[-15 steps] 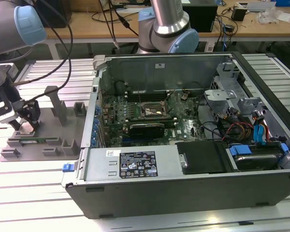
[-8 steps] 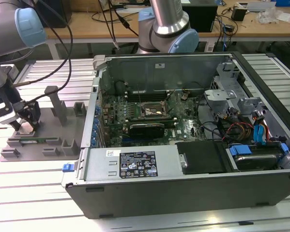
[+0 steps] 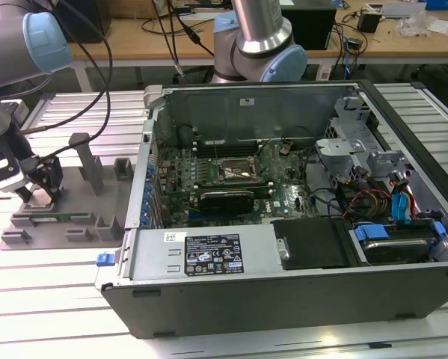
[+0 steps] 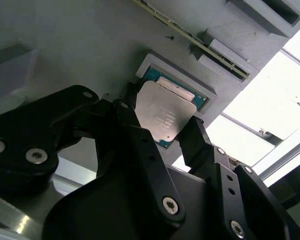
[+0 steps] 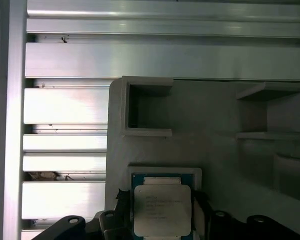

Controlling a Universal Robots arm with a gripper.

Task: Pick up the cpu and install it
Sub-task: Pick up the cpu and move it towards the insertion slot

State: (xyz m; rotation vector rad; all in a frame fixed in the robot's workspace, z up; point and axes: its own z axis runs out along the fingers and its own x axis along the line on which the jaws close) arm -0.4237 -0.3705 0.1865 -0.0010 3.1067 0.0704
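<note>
the flat silvery-grey square cpu [image 4: 162, 112] could be dropped if seized off-centre by the black gripper [image 4: 161, 120], whose grip cannot be judged

Side edges of cpu [image 4: 166, 111] behind the gripper [image 4: 158, 117]

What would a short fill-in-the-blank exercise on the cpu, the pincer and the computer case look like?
1. The cpu lies in a recess of the ___ holder.
2. In the exterior view, the pincer is on that view's ___ of the computer case.
3. The computer case's side is ___, so the green motherboard shows.
Missing words: grey; left; open.
</note>
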